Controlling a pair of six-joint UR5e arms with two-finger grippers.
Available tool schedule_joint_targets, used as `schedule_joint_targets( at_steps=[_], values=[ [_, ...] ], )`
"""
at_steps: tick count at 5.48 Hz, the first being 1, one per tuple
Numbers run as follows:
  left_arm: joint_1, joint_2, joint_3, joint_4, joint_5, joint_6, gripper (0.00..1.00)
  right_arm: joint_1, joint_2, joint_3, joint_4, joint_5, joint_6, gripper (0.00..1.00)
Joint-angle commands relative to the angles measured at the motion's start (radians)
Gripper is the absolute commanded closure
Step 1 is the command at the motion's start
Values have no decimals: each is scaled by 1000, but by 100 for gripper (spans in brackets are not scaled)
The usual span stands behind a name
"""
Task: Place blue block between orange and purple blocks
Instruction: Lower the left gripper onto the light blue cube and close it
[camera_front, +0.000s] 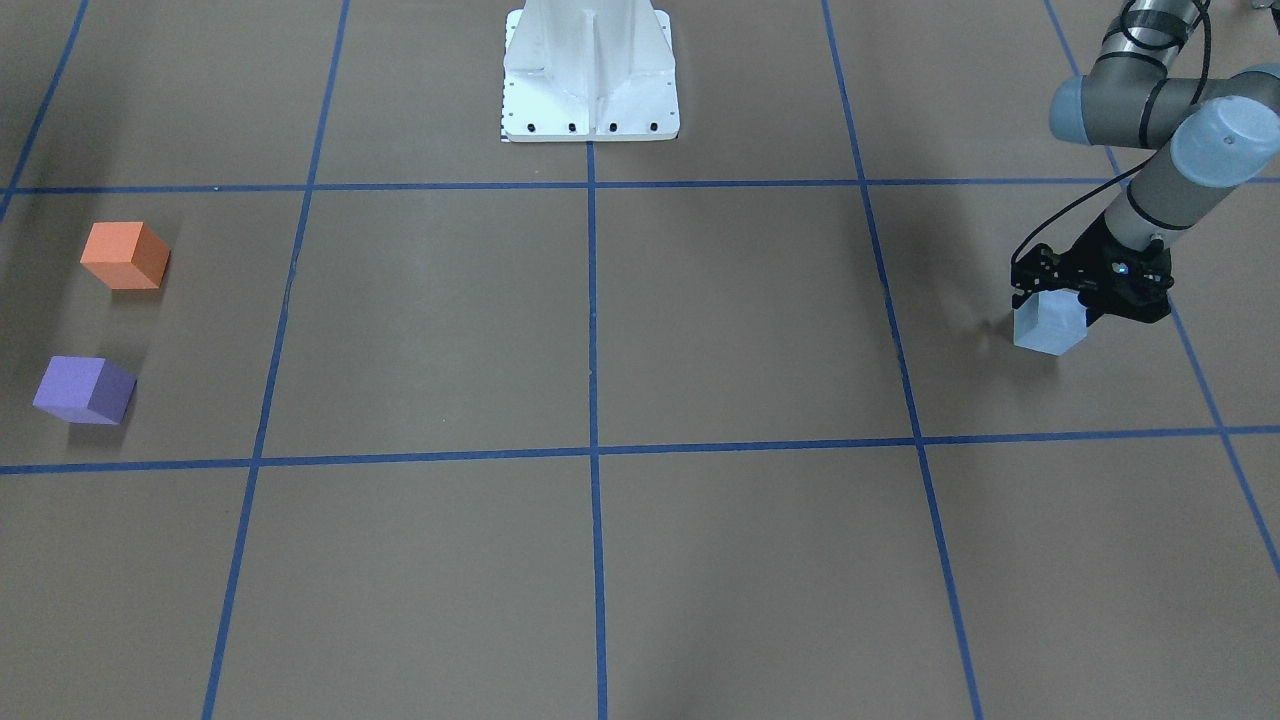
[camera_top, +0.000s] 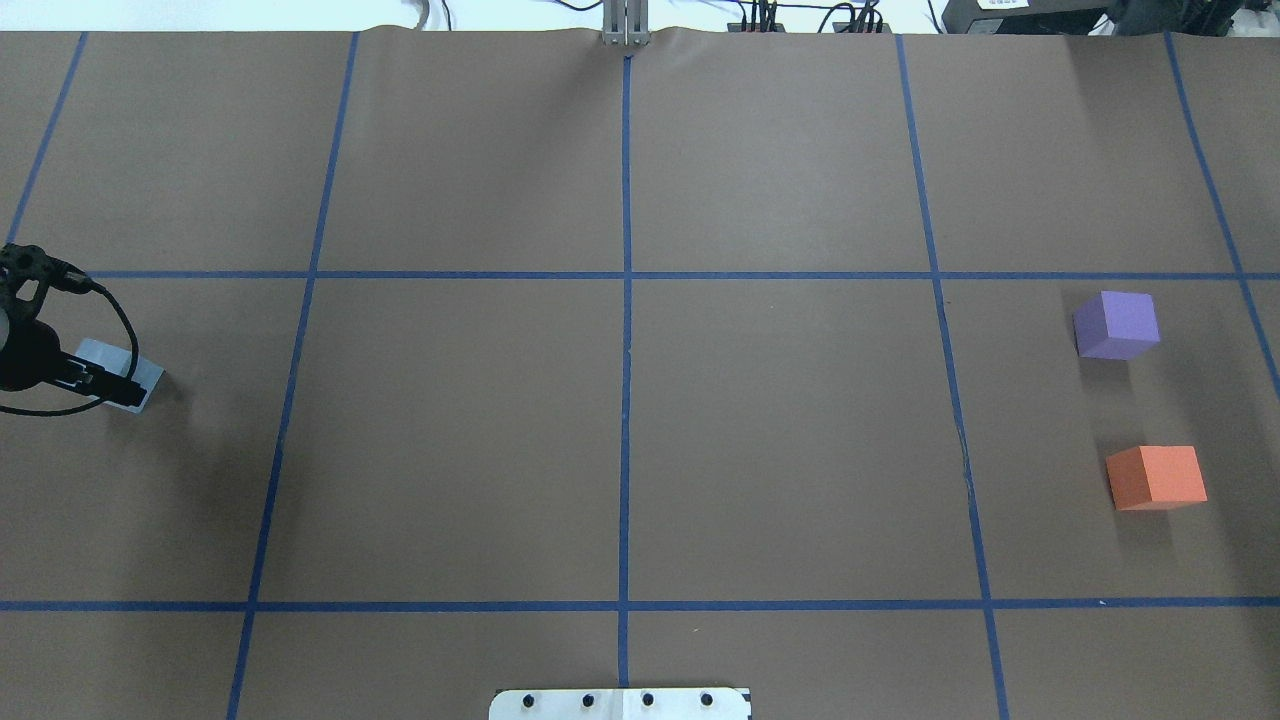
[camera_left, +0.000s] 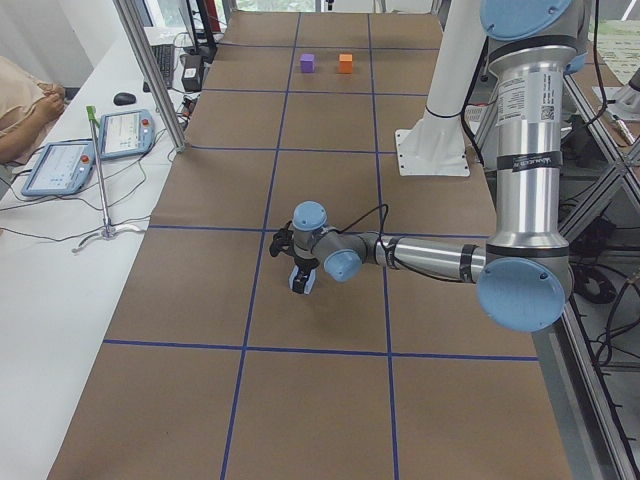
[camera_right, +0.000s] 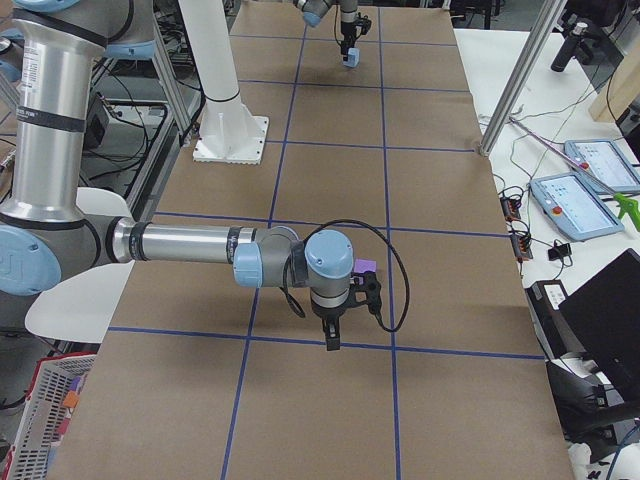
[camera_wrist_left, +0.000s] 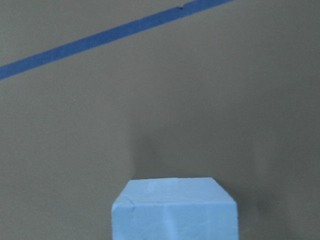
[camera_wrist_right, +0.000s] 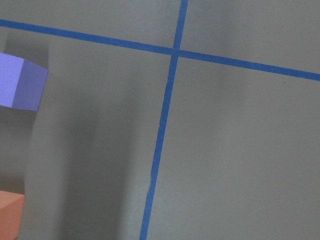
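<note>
The light blue block (camera_front: 1049, 326) is at the table's left end, not yet held by my left gripper (camera_front: 1052, 300), whose open fingers are around its top part. It also shows in the overhead view (camera_top: 122, 366) and fills the bottom of the left wrist view (camera_wrist_left: 174, 210). The orange block (camera_top: 1155, 478) and the purple block (camera_top: 1116, 325) sit on the table at the far right end, a gap between them. My right gripper (camera_right: 331, 342) hangs near them, seen only from the side; I cannot tell if it is open or shut. The right wrist view shows the purple block (camera_wrist_right: 20, 82) and an orange corner (camera_wrist_right: 10, 215).
The table is brown paper with a blue tape grid (camera_top: 625, 400). The robot's white base (camera_front: 590, 75) stands at the middle of the near edge. Tablets and cables lie on a side bench (camera_left: 90, 150) beyond the table.
</note>
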Motion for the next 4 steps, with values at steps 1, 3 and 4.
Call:
schedule_joint_targets(
  at_steps=[1,3,4],
  values=[
    [11,-12,10,1,27,-1,81,0,1,0,2,-2,1,0],
    [11,-35,-96,22,13,-38,96,0,4,0,2,-2,1,0],
    [20,-105,-119,33,11,-146,92,0,4,0,2,-2,1,0]
  ],
)
